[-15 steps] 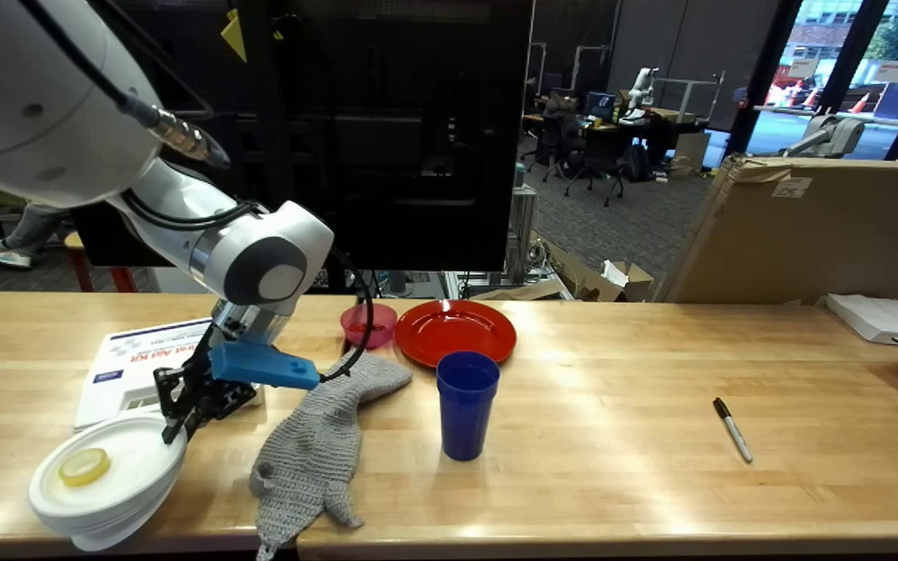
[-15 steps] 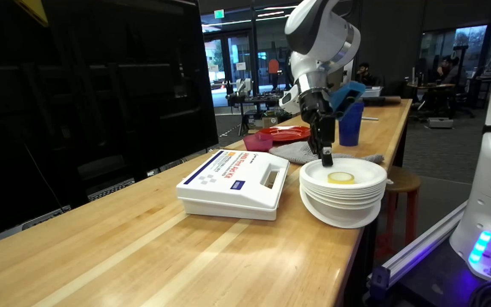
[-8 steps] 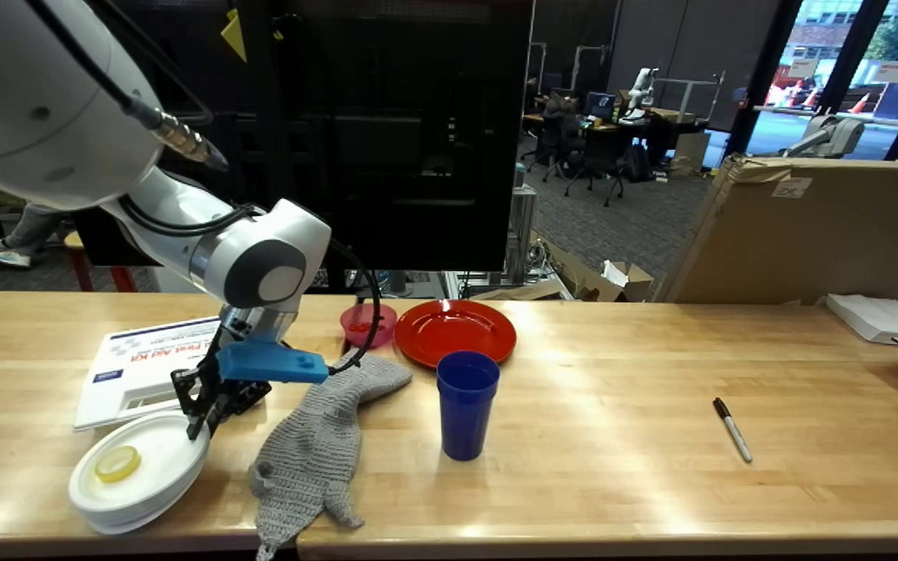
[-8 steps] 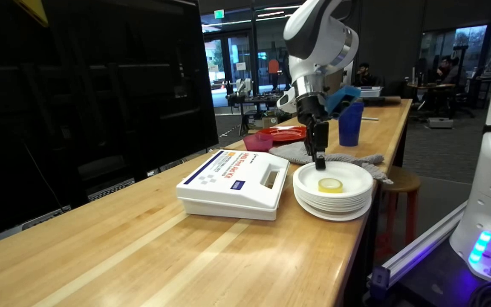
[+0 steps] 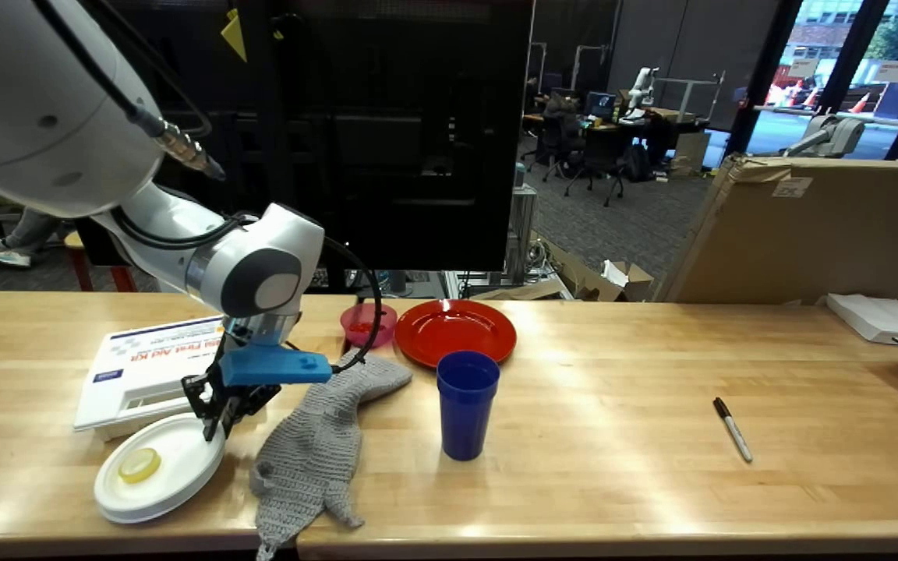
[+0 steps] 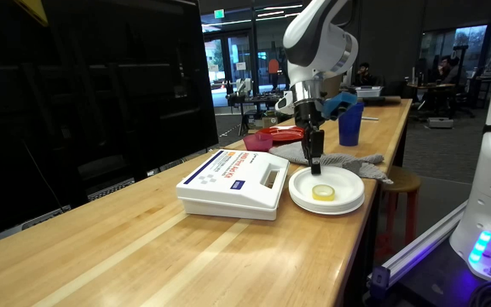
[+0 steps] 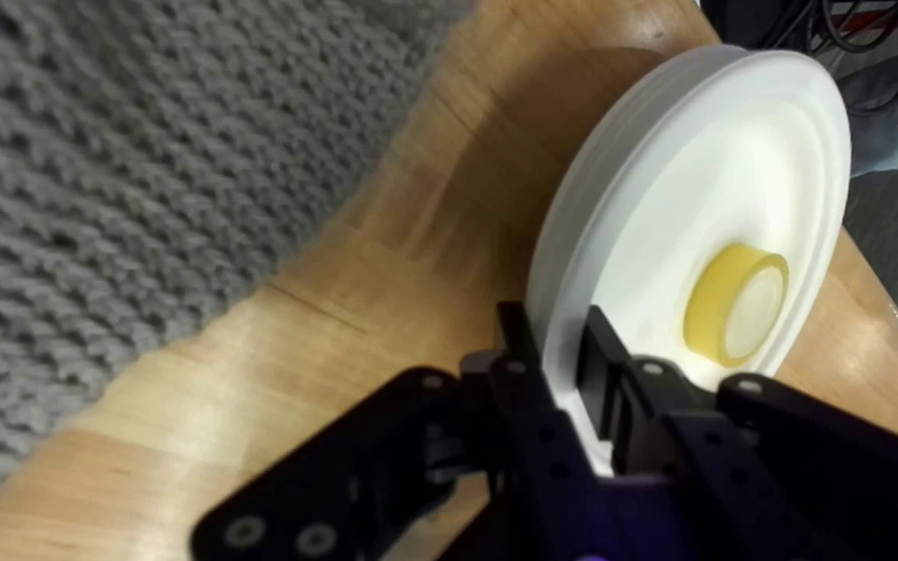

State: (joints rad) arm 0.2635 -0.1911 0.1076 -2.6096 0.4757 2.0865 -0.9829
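Note:
My gripper [image 7: 552,321] is shut on the near rim of a stack of white plates [image 7: 737,164]; one finger is inside the top plate, the other outside the stack. The plates also show in both exterior views [image 5: 188,460] [image 6: 350,185], close to the table's front edge. The stack sits low at the table top; I cannot tell whether it rests fully on it. A yellow tape roll [image 7: 714,304] lies flat on the top plate, apart from the fingers, also in an exterior view [image 6: 323,192]. The gripper points down at the rim in both exterior views [image 5: 213,428] [image 6: 315,168].
A white first aid kit [image 6: 232,183] lies right beside the plates. A grey knitted cloth [image 5: 312,452] lies on the other side. Beyond are a blue cup [image 5: 466,405], a red plate [image 5: 455,331], a pink bowl [image 5: 369,323] and a marker [image 5: 732,428].
The gripper and plate stack have moved lower and inward from the table's front edge, toward the first aid kit. The lower plates, which hung apart, have closed up. The tape roll rode along.

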